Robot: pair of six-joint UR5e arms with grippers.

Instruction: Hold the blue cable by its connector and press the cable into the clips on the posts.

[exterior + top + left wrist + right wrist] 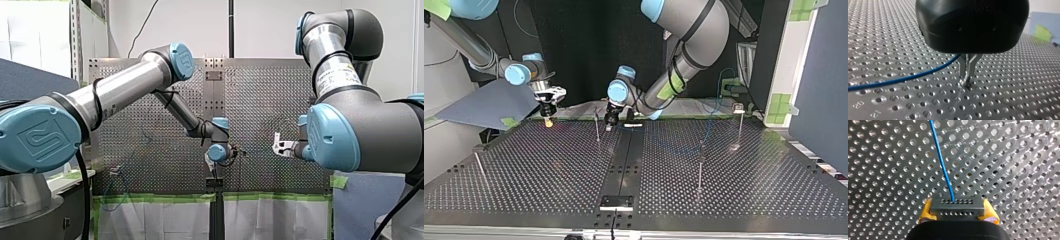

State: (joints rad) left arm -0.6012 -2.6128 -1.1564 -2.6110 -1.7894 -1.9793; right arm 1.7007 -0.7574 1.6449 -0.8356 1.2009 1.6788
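Near the table's edge on the arms' side, the connector (958, 207), a dark block with rows of small holes, sits clamped between the yellow pads (926, 211) of my right gripper (958, 213). The blue cable (944, 167) leaves its face and runs ahead over the perforated table (549, 165). The right gripper hangs just above the surface. Closer to the middle of that same edge is my left gripper (967, 81), its metal fingers drawn together, their tips meeting right at the table. The cable comes up from the surface to the root of those fingers, though I cannot tell whether they pinch it. A thin post (597, 127) stands just beside the left gripper. Two more posts (700, 172) (739, 125) stand toward the opposite side edge, and a fourth post (480, 169) leans near the side edge below my right arm. I see the cable passing at the top of a post toward the opposite side, so the task looks to be under way: connector secured, routing already begun. The next move probably calls for carrying the connector so the cable lies taut across the nearest post's clip. It would then be pressed straight down there without bending the slender post.
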